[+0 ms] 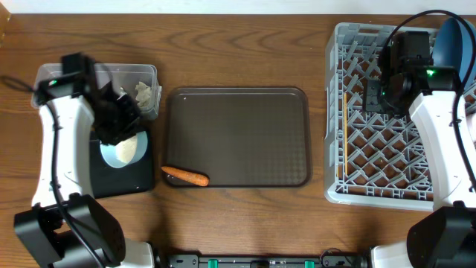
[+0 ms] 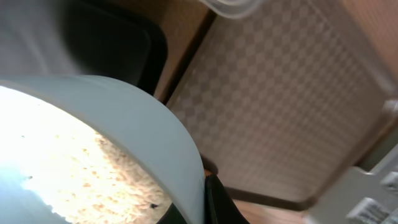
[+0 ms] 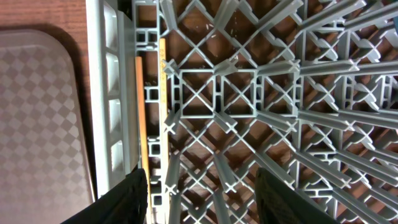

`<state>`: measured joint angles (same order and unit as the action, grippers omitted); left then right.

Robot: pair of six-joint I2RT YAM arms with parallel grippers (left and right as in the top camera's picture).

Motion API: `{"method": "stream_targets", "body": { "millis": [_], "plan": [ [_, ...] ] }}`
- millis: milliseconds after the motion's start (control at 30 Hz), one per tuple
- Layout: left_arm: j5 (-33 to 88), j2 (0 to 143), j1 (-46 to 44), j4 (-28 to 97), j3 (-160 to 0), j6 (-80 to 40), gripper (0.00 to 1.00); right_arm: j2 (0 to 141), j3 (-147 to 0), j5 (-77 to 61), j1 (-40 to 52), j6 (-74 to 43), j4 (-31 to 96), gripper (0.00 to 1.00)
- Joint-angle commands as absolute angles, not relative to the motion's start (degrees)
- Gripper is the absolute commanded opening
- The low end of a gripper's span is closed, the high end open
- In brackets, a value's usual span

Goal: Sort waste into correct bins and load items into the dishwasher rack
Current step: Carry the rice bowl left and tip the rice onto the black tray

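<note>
the left wrist view is filled by the light blue bowl (image 2: 124,124), tilted, its pale rim running against a dark finger (image 2: 216,202) at the lower edge, with rice (image 2: 93,177) lying inside. only this view shows that contact. from it, the left gripper (image 1: 121,128) is clamped on the bowl's rim. the overhead view adds the setting: the bowl hangs directly under the gripper, over the black tray (image 1: 119,182), and the clear tub (image 1: 145,74) holding the tissue (image 1: 143,92) sits just beyond the fingers. the carrot (image 1: 186,176) lies off to the gripper's outer side, on the near left edge of the brown serving tray (image 1: 238,134).

the right wrist view shows what the overhead cannot: the right gripper (image 3: 202,177) has its fingers (image 3: 127,199) partly open with nothing between them, only the lattice of the dishwasher rack (image 3: 249,93) below. the two chopsticks (image 3: 142,112) lie lengthwise along the rack's wall, just ahead of that finger and close beside it. the overhead view alone shows the dark blue plate (image 1: 455,45), standing in the rack's far corner, on the gripper's other side from the chopsticks.
</note>
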<state>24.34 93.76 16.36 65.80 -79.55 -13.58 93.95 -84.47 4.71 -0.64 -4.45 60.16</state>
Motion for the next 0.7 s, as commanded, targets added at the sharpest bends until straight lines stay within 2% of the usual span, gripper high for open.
{"method": "stream_targets", "body": {
  "millis": [0, 200, 400, 667],
  "plan": [
    [34.1, 93.2, 21.1, 64.6, -76.1, -7.4, 0.06, 92.8, -84.6, 5.2, -2.3, -3.7, 60.1, 0.55],
    [42.4, 93.3, 27.8, 60.0, -70.3, -1.3, 0.06, 92.8, -84.6, 5.2, -3.7, -3.7, 60.1, 0.55],
    [46.8, 94.1, 32.8, 54.0, -64.5, -0.8, 0.06, 92.8, -84.6, 5.2, -4.0, -3.7, 60.1, 0.55],
    [63.5, 94.7, 37.5, 46.9, -59.7, 2.4, 0.06, 92.8, -84.6, 5.2, -4.0, -3.7, 60.0, 0.55]
  ]
}}
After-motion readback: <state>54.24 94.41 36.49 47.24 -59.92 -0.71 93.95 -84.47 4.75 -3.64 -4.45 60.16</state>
